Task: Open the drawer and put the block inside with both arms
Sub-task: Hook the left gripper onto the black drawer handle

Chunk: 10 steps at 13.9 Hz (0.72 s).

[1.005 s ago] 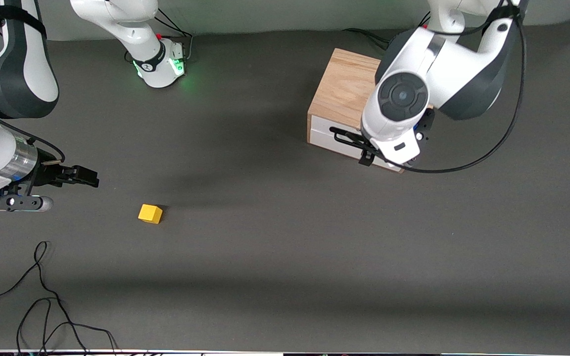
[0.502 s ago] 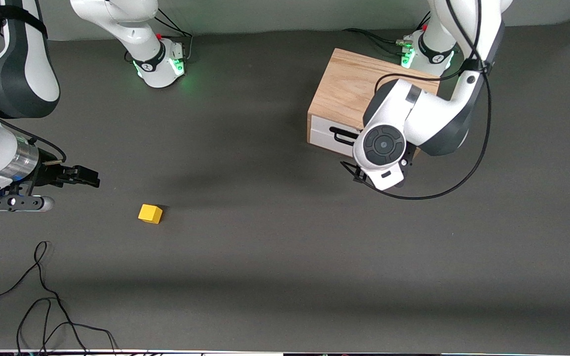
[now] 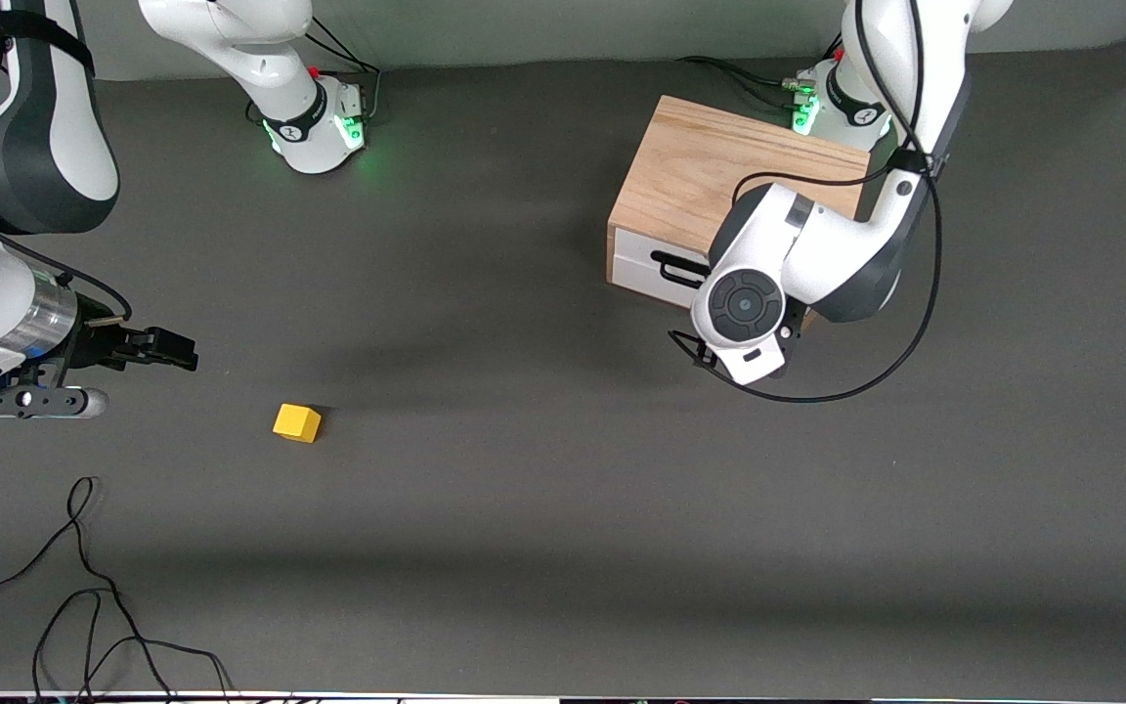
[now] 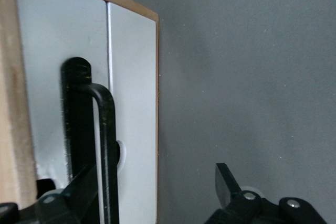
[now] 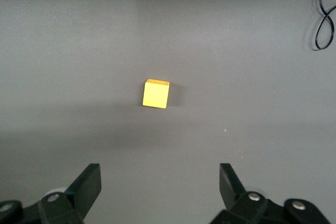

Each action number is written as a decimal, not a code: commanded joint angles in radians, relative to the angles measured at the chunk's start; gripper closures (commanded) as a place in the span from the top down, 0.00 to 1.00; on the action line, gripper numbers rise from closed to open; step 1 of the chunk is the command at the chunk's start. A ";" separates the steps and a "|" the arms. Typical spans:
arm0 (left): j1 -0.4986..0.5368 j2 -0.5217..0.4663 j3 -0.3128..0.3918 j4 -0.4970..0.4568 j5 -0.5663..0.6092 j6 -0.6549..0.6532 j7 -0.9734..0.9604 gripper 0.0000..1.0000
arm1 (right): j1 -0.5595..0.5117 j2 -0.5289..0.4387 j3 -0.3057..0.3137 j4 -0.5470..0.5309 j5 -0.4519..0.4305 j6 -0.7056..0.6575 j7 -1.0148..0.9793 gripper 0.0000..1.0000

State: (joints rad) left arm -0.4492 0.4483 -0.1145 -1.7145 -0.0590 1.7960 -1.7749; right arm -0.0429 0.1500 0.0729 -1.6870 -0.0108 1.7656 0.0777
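The light oak cabinet [image 3: 710, 171] stands near the left arm's base, its white-fronted drawer [image 3: 636, 262] shut, with the black bar handle [image 3: 672, 266] across it. My left gripper [image 4: 156, 184] hangs open in front of the drawer. The handle [image 4: 107, 140] stands just inside one finger [image 4: 84, 187], ungripped. The other finger [image 4: 226, 179] is over bare table. In the front view the left wrist [image 3: 744, 313] hides that gripper. The yellow block [image 3: 297, 422] [image 5: 156, 93] lies on the table. My right gripper [image 3: 177, 350] [image 5: 160, 182] waits open and empty a short way from the block.
Loose black cables [image 3: 84, 587] lie by the table's near edge at the right arm's end, and one loop [image 5: 324, 24] shows in the right wrist view. The arms' green-lit bases [image 3: 319, 127] [image 3: 842, 108] stand along the table's back edge.
The left arm has swung down from over the cabinet to just in front of the drawer. The right arm, the block and the drawer have not moved.
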 commanded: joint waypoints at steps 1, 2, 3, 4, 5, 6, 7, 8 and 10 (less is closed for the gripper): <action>-0.020 0.003 0.006 -0.043 -0.001 0.043 -0.024 1.00 | 0.006 0.003 -0.001 0.006 0.002 0.003 0.028 1.00; -0.023 0.003 0.006 -0.056 -0.001 0.052 -0.024 1.00 | 0.006 0.003 -0.001 0.006 0.002 0.003 0.028 1.00; -0.028 0.004 0.006 -0.059 -0.001 0.052 -0.023 1.00 | 0.006 0.003 -0.001 0.006 0.002 0.003 0.028 1.00; -0.028 0.010 0.006 -0.057 -0.001 0.052 -0.023 1.00 | 0.006 0.005 -0.001 0.006 0.003 0.003 0.028 1.00; -0.028 0.015 0.006 -0.057 -0.001 0.052 -0.023 1.00 | 0.006 0.005 -0.001 0.006 0.003 0.003 0.028 1.00; -0.028 0.016 0.006 -0.057 -0.001 0.051 -0.023 1.00 | 0.006 0.003 -0.001 0.006 0.003 0.003 0.030 1.00; -0.028 0.015 0.006 -0.054 -0.001 0.048 -0.024 1.00 | 0.008 0.003 -0.001 0.006 0.003 0.003 0.030 1.00; -0.028 0.015 0.006 -0.048 -0.002 0.039 -0.037 1.00 | 0.006 0.003 -0.001 0.006 0.003 0.003 0.028 1.00; -0.028 0.013 0.006 -0.036 -0.001 0.019 -0.057 1.00 | 0.006 0.003 -0.001 0.006 0.003 0.003 0.028 1.00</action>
State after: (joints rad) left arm -0.4599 0.4633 -0.1158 -1.7523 -0.0585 1.8186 -1.7925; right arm -0.0429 0.1504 0.0730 -1.6871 -0.0108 1.7656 0.0788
